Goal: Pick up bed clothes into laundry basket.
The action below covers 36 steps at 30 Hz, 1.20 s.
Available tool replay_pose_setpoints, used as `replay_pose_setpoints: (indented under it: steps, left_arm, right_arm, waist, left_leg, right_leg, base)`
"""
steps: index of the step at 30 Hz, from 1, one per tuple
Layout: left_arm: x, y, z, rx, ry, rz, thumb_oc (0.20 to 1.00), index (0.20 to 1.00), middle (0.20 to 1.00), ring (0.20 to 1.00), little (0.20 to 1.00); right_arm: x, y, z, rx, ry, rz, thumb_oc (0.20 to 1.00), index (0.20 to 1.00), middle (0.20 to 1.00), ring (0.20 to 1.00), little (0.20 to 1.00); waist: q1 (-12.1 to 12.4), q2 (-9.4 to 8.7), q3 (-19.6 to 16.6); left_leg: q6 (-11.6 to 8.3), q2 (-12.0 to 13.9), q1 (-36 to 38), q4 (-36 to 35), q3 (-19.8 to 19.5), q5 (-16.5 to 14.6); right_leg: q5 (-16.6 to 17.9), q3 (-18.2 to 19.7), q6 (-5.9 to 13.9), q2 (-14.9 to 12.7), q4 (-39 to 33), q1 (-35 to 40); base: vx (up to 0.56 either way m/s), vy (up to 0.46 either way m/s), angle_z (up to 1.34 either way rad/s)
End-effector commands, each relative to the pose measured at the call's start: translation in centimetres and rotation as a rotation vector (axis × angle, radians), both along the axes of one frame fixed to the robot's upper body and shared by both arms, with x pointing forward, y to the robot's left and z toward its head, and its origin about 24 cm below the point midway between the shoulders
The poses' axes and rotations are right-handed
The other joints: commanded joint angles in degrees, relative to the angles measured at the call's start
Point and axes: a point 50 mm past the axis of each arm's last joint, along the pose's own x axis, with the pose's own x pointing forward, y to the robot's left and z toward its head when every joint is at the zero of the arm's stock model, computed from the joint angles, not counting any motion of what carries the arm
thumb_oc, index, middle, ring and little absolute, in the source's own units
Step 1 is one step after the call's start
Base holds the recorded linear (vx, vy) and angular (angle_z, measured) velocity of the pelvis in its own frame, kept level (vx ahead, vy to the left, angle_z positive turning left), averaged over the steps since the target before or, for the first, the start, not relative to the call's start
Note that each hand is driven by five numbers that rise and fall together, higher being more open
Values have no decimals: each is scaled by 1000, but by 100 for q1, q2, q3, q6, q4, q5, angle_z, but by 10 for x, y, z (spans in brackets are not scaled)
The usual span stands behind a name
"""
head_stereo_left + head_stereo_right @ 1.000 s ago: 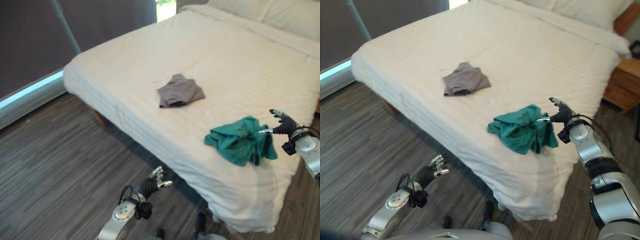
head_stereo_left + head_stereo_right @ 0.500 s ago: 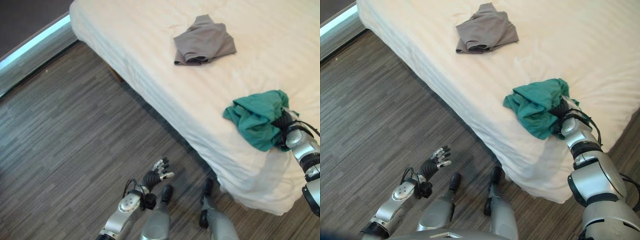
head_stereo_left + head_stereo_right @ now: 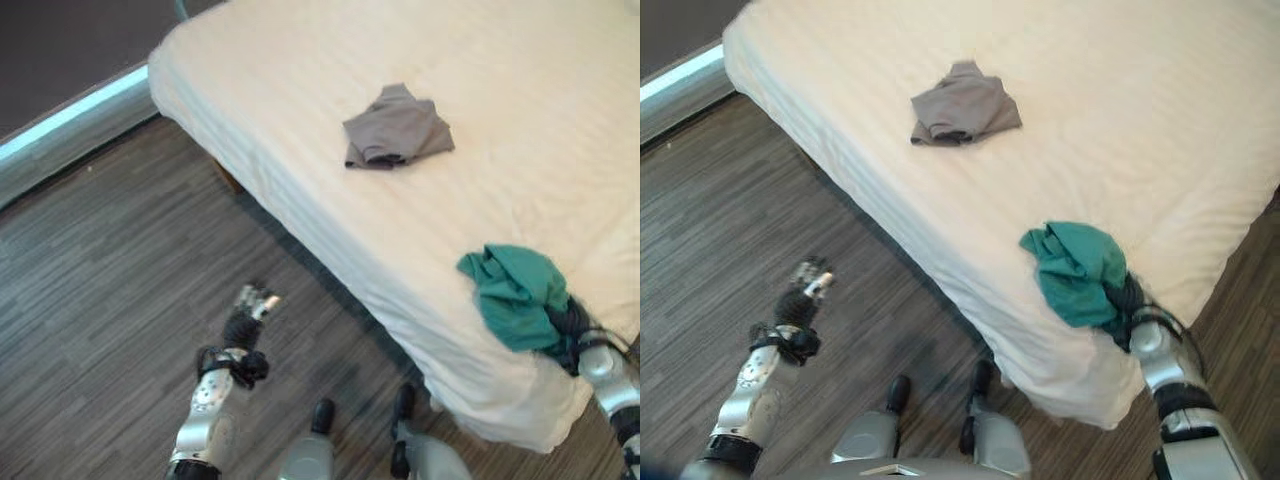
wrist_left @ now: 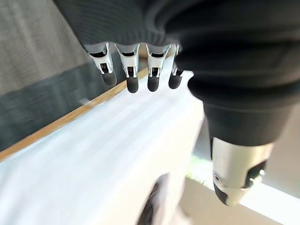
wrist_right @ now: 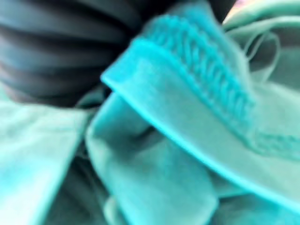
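Observation:
A crumpled teal garment [image 3: 515,295] lies at the near edge of the white bed [image 3: 520,120], by its corner. My right hand [image 3: 572,326] is pushed into the garment's near side, with only its dark wrist cover showing. Teal folds [image 5: 187,140] press right against that cover in the right wrist view. A folded grey garment [image 3: 395,128] rests farther in on the bed, apart from both hands. My left hand [image 3: 250,312] hangs open over the wood floor, left of the bed, and its straight fingers [image 4: 132,70] hold nothing.
The bed's side drops to the dark wood floor [image 3: 110,260], which stretches to the left. A pale window sill strip [image 3: 60,115] runs along the far left wall. No basket is in sight.
The camera has tilted down. My right hand went from beside the teal garment into it, and the garment now sits nearer the bed's edge. My left hand has moved a little.

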Motion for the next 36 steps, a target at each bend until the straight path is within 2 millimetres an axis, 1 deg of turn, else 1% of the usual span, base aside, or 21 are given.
replay_pose_setpoints:
  steps: [1,2,4,5,6,7,9,11,12,13,15,16,17,20,22,24,27,28,32,33,36]
  left_arm:
    - [4,16,34,58,-179,130,1000,1000,1000,1000,1000]
    - [3,41,48,154,-197,224,1000,1000,1000,1000,1000]
    - [5,45,56,174,-225,247,1000,1000,1000,1000,1000]
    - [7,49,67,205,-255,262,1000,1000,1000,1000,1000]
    - [6,49,67,205,-255,262,1000,1000,1000,1000,1000]
    - [3,56,72,266,-254,274,1000,1000,1000,1000,1000]
    - [2,57,78,282,-270,271,1000,1000,1000,1000,1000]
    - [5,55,75,260,-273,264,1000,1000,1000,1000,1000]
    - [8,54,77,271,-273,256,1000,1000,1000,1000,1000]
    - [8,54,77,271,-272,256,1000,1000,1000,1000,1000]
    - [7,52,80,250,-299,260,1000,1000,1000,1000,1000]
    - [2,52,74,252,-277,249,1000,1000,1000,1000,1000]
    - [1,52,74,253,-275,250,1000,1000,1000,1000,1000]
    - [-5,53,63,251,-235,248,1000,1000,1000,1000,1000]
    - [-10,52,53,224,-204,260,1000,1000,1000,1000,1000]
    - [-14,49,43,191,-178,272,1000,1000,1000,1000,1000]
    - [-13,44,38,166,-168,259,1000,1000,1000,1000,1000]
    - [-12,40,34,157,-157,253,1000,1000,1000,1000,1000]
    - [-17,41,30,146,-141,253,1000,1000,1000,1000,1000]
    - [20,-7,34,157,-156,2,1000,1000,1000,1000,1000]
    - [24,-12,37,214,-149,-53,1000,1000,1000,1000,1000]
  right_arm:
    - [-124,-2,-78,146,510,-129,200,200,200,200,200]
    - [-137,0,-81,212,489,-180,200,200,200,200,200]
    - [-137,-3,-79,205,483,-175,200,200,200,200,200]
    - [-132,-4,-76,203,469,-178,200,200,200,200,200]
    - [-132,-4,-76,203,469,-178,200,200,200,200,200]
    - [-128,-8,-74,222,446,-210,200,200,200,200,200]
    - [-125,-9,-73,244,407,-249,200,200,200,200,200]
    - [-127,-6,-75,323,342,-339,200,200,200,200,200]
    - [-126,2,-80,406,293,-415,200,200,200,200,200]
    - [-126,2,-80,406,293,-416,200,200,200,200,200]
    - [-119,24,-88,577,205,-504,200,200,200,200,200]
    - [-114,42,-92,640,197,-455,200,200,200,200,200]
    - [-114,43,-92,639,199,-454,200,200,200,200,200]
    - [-108,50,-88,680,152,-427,200,200,200,200,200]
    - [-103,52,-83,701,101,-407,200,200,200,200,200]
    - [-90,51,-68,754,-19,-393,200,200,200,200,200]
    - [-87,47,-63,799,-92,-431,200,200,200,200,200]
    - [-75,50,-47,881,-217,-409,200,200,200,200,200]
    - [-64,47,-34,920,-286,-378,200,200,200,200,200]
    - [-37,61,34,941,-591,-169,200,200,200,200,200]
    - [-38,58,33,909,-564,-147,200,200,200,200,200]
  waist:
    - [-262,282,185]
    - [-353,364,-74]
    - [-355,427,-148]
    - [-278,530,-271]
    - [-279,526,-264]
    - [-235,604,-449]
    - [-217,570,-537]
    - [-332,545,-712]
    - [-382,486,-747]
    - [-364,476,-751]
    - [-339,553,-608]
    - [-418,689,-575]
    - [-422,685,-575]
    - [-510,766,-471]
    - [-524,761,-388]
    - [-544,689,-387]
    - [-497,612,-427]
    - [-496,545,-514]
    - [-400,487,-652]
    - [-679,453,-650]
    - [-702,440,-668]
  left_leg:
    - [-163,846,-423,-346,123,1280]
    - [-346,1593,-347,-1194,468,1639]
    - [-413,1664,-313,-1470,482,1689]
    - [-562,1697,-366,-1621,156,1797]
    - [-563,1695,-351,-1625,161,1792]
    - [-611,1648,-292,-1655,-119,1671]
    - [-644,1589,-232,-1541,-160,1448]
    - [-555,1400,-70,-1604,223,990]
    - [-301,1150,85,-1592,456,712]
    - [-302,1153,133,-1612,486,664]
    - [-73,959,372,-1651,883,580]
    - [89,782,535,-1767,1083,528]
    - [87,782,545,-1763,1086,514]
    - [290,602,755,-1833,1200,411]
    - [372,465,874,-1833,1321,305]
    - [404,320,954,-1833,1433,277]
    - [405,265,953,-1833,1462,306]
    - [371,230,921,-1833,1523,308]
    - [324,249,931,-1833,1648,310]
    - [16,555,562,-1351,1624,676]
    - [25,578,640,-1448,1647,656]
  right_leg:
    - [-580,374,296,-14,682,264]
    - [-745,488,469,-222,682,467]
    - [-826,567,523,-290,707,550]
    - [-881,747,599,-420,656,768]
    - [-885,747,599,-423,649,783]
    - [-895,940,685,-601,599,983]
    - [-828,1009,757,-777,504,1059]
    - [-372,1083,952,-1129,562,996]
    - [437,1252,927,-1369,1010,657]
    - [380,1261,922,-1375,1028,672]
    - [1167,1016,848,-1560,1493,232]
    - [1105,675,813,-1501,1939,1]
    - [1072,685,813,-1501,1983,-11]
    - [516,494,752,-773,2493,-507]
    - [15,7,648,-410,2477,-646]
    - [-200,-283,568,-98,1900,-460]
    - [-231,-185,554,10,1581,-205]
    - [-273,-105,561,19,931,147]
    - [-211,-209,542,42,394,490]
    - [-662,-241,354,168,132,1131]
    - [-617,-236,336,200,52,1168]
  base:
    - [402,354,-36]
    - [323,279,-11]
    - [402,349,-15]
    - [354,315,-24]
    - [492,479,-42]
    - [270,269,-43]
    - [292,381,-99]
    - [303,561,-95]
    - [245,456,-40]
    - [229,487,-39]
    - [121,595,-77]
    - [90,628,-78]
    - [102,610,-72]
    - [53,399,-59]
    - [28,297,-73]
    - [35,186,-36]
    - [19,42,-2]
    - [12,-4,-10]
    - [23,-37,-10]
    - [-24,-39,-4]
    - [-21,-18,3]
